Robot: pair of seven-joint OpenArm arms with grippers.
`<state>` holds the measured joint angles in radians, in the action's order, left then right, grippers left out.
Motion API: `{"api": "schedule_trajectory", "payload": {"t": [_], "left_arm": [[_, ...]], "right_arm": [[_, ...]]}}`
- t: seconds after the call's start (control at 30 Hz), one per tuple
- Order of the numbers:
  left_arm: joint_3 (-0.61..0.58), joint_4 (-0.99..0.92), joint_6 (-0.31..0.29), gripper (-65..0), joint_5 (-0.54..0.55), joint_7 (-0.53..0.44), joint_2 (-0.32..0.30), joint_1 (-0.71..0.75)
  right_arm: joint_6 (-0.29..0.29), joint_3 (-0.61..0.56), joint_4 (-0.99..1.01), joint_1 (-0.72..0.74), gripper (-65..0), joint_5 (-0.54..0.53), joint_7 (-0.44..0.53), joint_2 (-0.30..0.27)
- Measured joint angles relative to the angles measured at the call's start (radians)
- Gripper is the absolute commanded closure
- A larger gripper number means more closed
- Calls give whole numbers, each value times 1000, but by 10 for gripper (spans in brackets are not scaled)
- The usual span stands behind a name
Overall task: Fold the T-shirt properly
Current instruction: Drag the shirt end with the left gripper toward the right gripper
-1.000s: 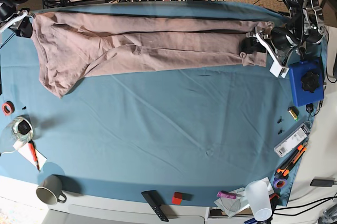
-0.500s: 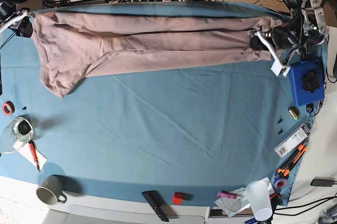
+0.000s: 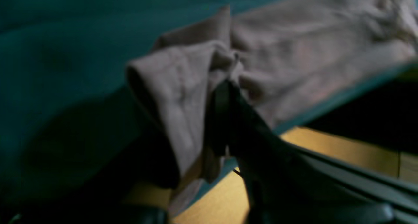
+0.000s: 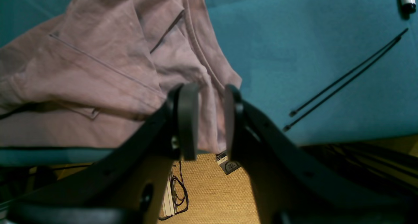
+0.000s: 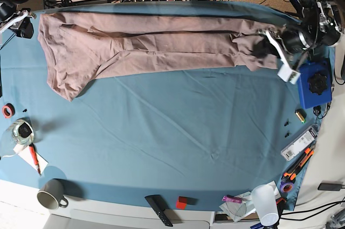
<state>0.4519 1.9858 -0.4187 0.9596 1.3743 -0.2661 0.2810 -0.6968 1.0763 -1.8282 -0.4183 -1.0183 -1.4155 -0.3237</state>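
The pink-beige T-shirt (image 5: 151,46) lies stretched along the far edge of the teal table cloth (image 5: 178,132). Its right end is bunched up in my left gripper (image 5: 268,43). In the left wrist view that gripper (image 3: 225,87) is shut, pinching a fold of the T-shirt (image 3: 294,54) near the table's edge. At the shirt's other end, my right gripper (image 5: 24,24) sits just off the fabric. In the right wrist view its jaws (image 4: 210,90) stand apart, and the T-shirt's (image 4: 81,70) edge shows in the gap between them, not pinched.
A blue box (image 5: 314,83) stands right beside the left arm. Small tools (image 5: 299,145) line the right edge. A mug (image 5: 51,194), a remote (image 5: 159,210) and a clear cup (image 5: 265,203) stand along the front. Black cable ties (image 4: 343,80) lie near the right gripper.
The left gripper has closed on the shirt's right end and drawn it to the right. The shirt's left end slid away from the right gripper, which stayed put.
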Motion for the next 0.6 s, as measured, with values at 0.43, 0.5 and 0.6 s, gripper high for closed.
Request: {"api": "schedule_trajectory", "payload": {"t": [0.43,0.5,0.6], "left_arm": [[-266,72,-54,0,18,-26,0,-28],[-328,72,-47,0,-32,-51,11,-55],[-393,73,-47,0,-87,-69,35,-97]], "right_arm": [[0,0,0,0,-146,0,0,0],[0,0,0,0,-146,0,0,0],[0,0,0,0,-146,0,0,0]]}}
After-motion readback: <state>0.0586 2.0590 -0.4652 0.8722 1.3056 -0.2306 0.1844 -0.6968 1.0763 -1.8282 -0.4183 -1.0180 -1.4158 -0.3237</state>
